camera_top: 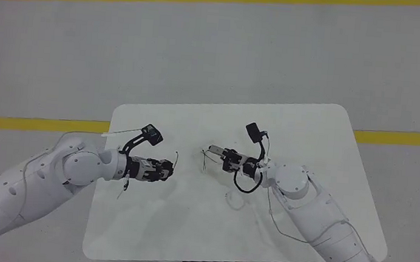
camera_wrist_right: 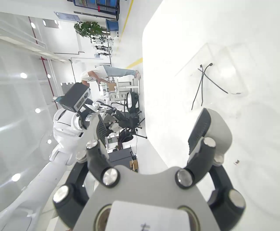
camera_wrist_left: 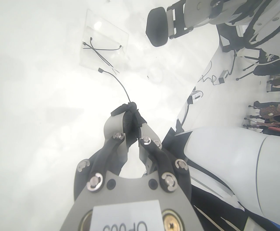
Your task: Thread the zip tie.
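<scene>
Above the counter point(camera_top: 308, 131), left hand point(camera_top: 168, 169) clamped on a black zip tie point(camera_wrist_left: 121, 83), head end toward 1 o'clock; right hand point(camera_top: 210, 154) wide, empty, at 2 o'clock.

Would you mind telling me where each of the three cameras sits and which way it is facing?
Top view: above the arms, looking down at the table; both arms show, left hand and right hand pointing toward each other.
Left wrist view: on the left arm, looking along the left hand, shut on a zip tie, toward a clear tray.
Right wrist view: on the right arm, looking past the open right hand at that tray.
Shared: both wrist views show the tray's loose ties.
</scene>
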`<state>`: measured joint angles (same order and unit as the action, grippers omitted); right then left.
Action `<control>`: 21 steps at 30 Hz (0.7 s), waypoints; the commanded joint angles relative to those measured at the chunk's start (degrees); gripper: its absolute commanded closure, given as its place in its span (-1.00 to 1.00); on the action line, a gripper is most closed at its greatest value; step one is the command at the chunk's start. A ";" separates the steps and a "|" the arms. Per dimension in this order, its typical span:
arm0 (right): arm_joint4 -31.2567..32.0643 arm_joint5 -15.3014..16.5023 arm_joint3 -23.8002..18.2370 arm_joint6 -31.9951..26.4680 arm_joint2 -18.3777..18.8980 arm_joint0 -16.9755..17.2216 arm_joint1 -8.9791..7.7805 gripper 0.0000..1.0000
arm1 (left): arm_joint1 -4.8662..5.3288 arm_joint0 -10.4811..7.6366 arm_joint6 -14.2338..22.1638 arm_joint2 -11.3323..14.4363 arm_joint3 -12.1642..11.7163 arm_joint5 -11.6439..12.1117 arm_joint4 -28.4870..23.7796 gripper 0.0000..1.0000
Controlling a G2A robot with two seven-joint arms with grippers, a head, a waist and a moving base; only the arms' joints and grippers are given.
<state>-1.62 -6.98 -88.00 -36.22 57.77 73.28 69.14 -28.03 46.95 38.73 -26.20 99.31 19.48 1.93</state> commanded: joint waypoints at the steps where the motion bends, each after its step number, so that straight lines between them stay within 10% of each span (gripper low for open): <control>1: -0.19 0.18 -0.02 0.02 -0.15 0.10 0.04 -1.00 | 0.00 0.00 0.00 0.00 0.00 0.00 0.00 1.00; 21: -12.01 14.79 17.51 -8.95 -11.06 -12.73 4.95 -1.00 | 0.00 0.00 0.00 0.00 0.00 0.00 0.00 1.00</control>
<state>-13.67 7.90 -70.43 -45.21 46.68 60.53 74.10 -28.03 46.95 38.73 -26.20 99.31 19.48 1.93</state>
